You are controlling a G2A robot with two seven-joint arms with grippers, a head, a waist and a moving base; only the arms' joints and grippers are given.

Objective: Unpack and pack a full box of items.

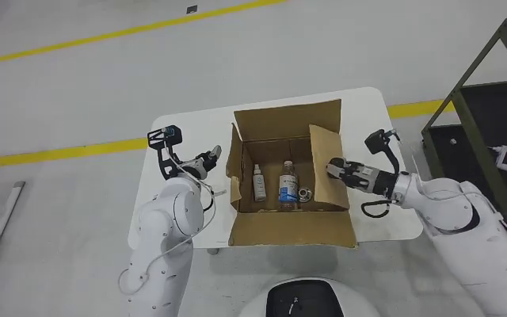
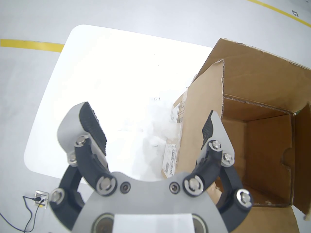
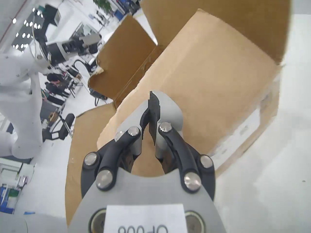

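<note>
The cardboard box [image 1: 289,228] is open from above, between its raised left flap [image 1: 234,161] and the right flap [image 1: 326,162], which the closed right gripper [image 1: 333,169] pushes from outside. On its floor, a small white bottle [image 1: 259,183], a water bottle [image 1: 288,185] and a small ring-shaped item [image 1: 307,192] take the middle, with bare cardboard toward the far wall. Left of the box a strip of white table [image 1: 186,131] gives room around the spread-fingered left gripper [image 1: 212,153].

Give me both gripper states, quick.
Left gripper: open, holding nothing.
Right gripper: closed, holding nothing, pushing against the box flap.
</note>
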